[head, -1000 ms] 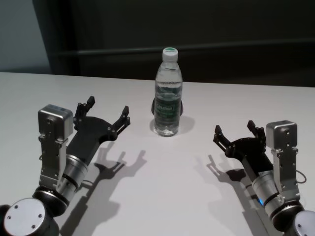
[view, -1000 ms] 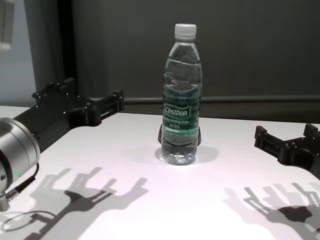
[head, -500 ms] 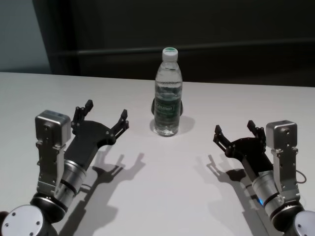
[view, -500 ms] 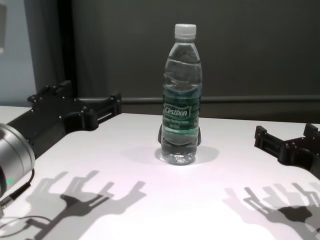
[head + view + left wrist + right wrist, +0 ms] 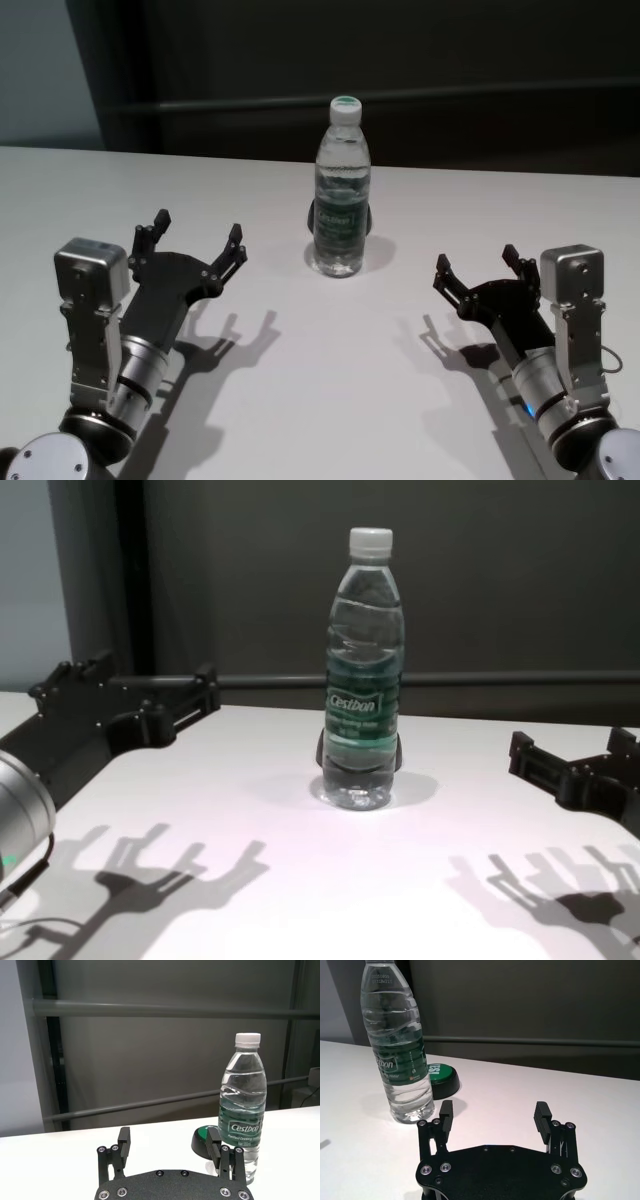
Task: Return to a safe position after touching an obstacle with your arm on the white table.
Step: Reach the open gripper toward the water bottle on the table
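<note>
Mid-table, toward the far edge: I see the water bottle (image 5: 342,188) standing upright on the white table (image 5: 330,360), white cap on, green label facing the chest camera. A dark round puck with a green top (image 5: 439,1079) sits just behind the bottle's base, touching or nearly so; can't tell which.

Left gripper (image 5: 193,241) is on the robot's left side, held above the table, fingers spread wide, nothing between them. It's well apart from the bottle, no contact. In the left wrist view the bottle shows beyond one fingertip (image 5: 214,1144), with clear table between them in the head view. Its shadow falls on the tabletop nearer the robot.

Right gripper (image 5: 477,265) is on the robot's right side, also above the table, fingers spread, empty. Also well clear of the bottle.

Both forearms angle inward toward the bottle from the near edge. A dark wall with a horizontal rail (image 5: 165,1010) runs behind the table.
</note>
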